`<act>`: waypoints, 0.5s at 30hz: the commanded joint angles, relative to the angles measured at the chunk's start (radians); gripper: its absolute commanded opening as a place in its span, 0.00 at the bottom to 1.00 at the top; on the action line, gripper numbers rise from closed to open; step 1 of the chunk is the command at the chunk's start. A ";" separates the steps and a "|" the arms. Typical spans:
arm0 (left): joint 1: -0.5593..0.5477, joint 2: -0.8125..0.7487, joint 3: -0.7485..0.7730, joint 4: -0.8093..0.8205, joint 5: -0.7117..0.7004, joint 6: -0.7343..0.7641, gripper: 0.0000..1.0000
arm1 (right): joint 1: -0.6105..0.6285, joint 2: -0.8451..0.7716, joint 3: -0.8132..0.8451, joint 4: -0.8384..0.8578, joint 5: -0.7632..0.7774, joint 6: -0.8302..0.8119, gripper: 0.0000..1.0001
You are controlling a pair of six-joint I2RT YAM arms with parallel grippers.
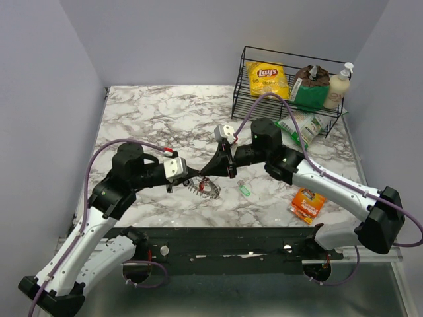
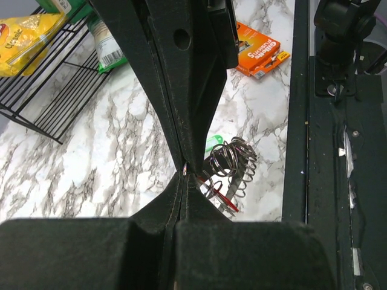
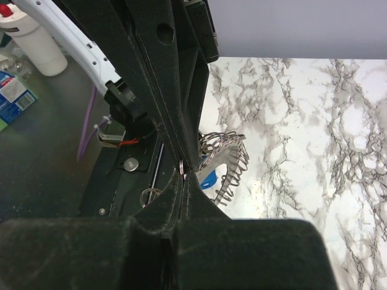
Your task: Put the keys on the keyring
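Opening-the-ring step: left gripper and right gripper meet tip to tip, both pressed together, pinching what looks like a thin wire loop of the keyring high above the table. Red key and blue key sit right at the ring, while the green key lies nearby, apart; next probably needs prying a gap, then fetching it. Wire basket holds a chip bag, a brown-green packet and a pump bottle.
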 commanded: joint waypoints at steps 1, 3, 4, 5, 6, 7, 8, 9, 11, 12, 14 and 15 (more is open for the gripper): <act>-0.004 -0.005 0.055 0.022 -0.052 -0.031 0.00 | 0.006 -0.013 0.011 0.014 0.070 0.013 0.01; -0.004 -0.010 0.054 0.025 -0.070 -0.037 0.09 | 0.006 -0.025 -0.009 0.049 0.085 0.031 0.01; -0.004 -0.013 0.054 0.029 -0.085 -0.042 0.11 | 0.004 -0.031 -0.015 0.059 0.090 0.038 0.01; -0.004 -0.016 0.051 0.031 -0.091 -0.043 0.15 | 0.007 -0.039 -0.020 0.068 0.093 0.042 0.01; -0.004 -0.024 0.049 0.032 -0.095 -0.045 0.18 | 0.006 -0.042 -0.024 0.076 0.096 0.047 0.01; -0.004 -0.025 0.048 0.037 -0.107 -0.048 0.22 | 0.006 -0.045 -0.027 0.077 0.099 0.048 0.01; -0.004 -0.028 0.046 0.039 -0.111 -0.048 0.30 | 0.006 -0.048 -0.030 0.082 0.101 0.050 0.01; -0.004 -0.033 0.046 0.039 -0.121 -0.048 0.34 | 0.007 -0.053 -0.034 0.086 0.108 0.050 0.01; -0.004 -0.039 0.046 0.042 -0.145 -0.052 0.44 | 0.006 -0.054 -0.040 0.091 0.111 0.051 0.01; -0.004 -0.045 0.045 0.045 -0.154 -0.055 0.47 | 0.006 -0.059 -0.041 0.094 0.113 0.051 0.01; -0.004 -0.050 0.043 0.054 -0.165 -0.055 0.52 | 0.006 -0.064 -0.049 0.102 0.113 0.053 0.01; -0.004 -0.053 0.040 0.060 -0.168 -0.064 0.53 | 0.006 -0.071 -0.052 0.118 0.117 0.059 0.01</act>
